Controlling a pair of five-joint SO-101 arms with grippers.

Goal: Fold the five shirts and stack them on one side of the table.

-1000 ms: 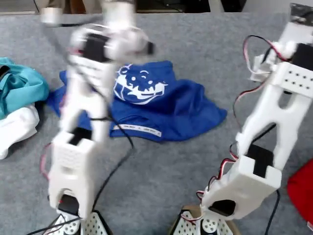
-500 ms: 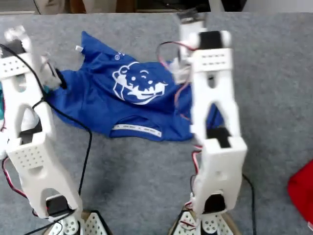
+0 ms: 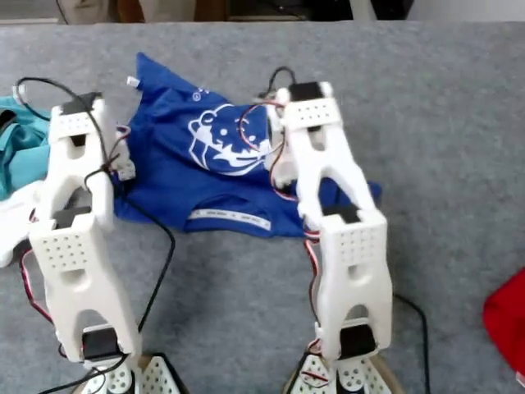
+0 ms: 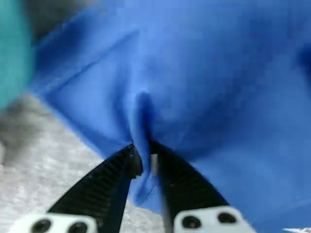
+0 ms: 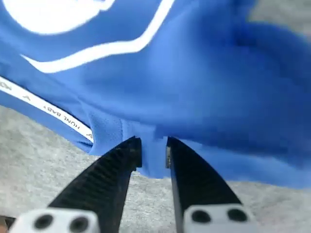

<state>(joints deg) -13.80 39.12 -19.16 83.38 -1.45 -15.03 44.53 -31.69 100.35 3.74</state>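
Grey table (image 3: 443,107) | blue shirt (image 3: 221,185) pinched by left gripper (image 4: 146,162) | teal shirt (image 3: 25,148) near | red shirt (image 3: 509,324) well apart

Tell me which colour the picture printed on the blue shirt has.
White. The picture on the blue shirt shows best in the high view.

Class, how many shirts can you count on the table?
4: blue shirt mid-table; teal shirt and white shirt at left edge; red shirt at right edge. More may be hidden.
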